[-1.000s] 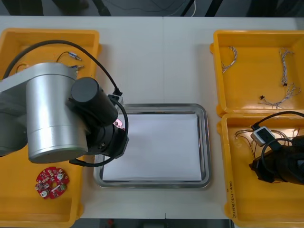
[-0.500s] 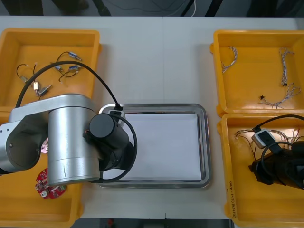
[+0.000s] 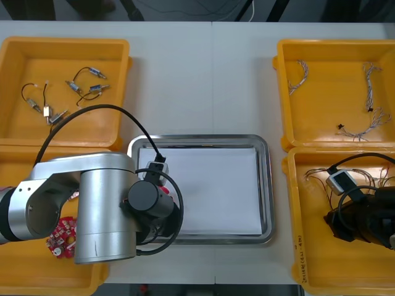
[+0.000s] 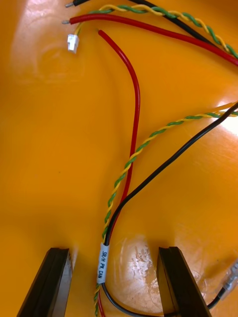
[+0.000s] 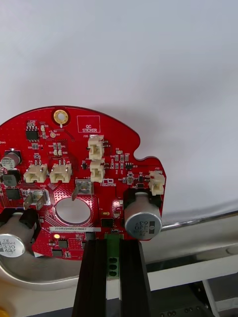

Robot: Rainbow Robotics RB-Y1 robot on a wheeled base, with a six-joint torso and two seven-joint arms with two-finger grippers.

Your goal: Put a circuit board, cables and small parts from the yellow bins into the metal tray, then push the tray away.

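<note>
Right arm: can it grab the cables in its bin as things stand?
Likely yes. The right gripper is open inside the yellow bin, fingers either side of the cables, nothing covering them.

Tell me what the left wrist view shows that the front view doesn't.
Left wrist: the left gripper shut on a board at its green connector, over the tray's near rim and white inside. Front: the left arm covers that grip; a second board lies in the near left bin, small parts in the far left bin, and the right arm sits in the near right bin. Both: the tray.
</note>
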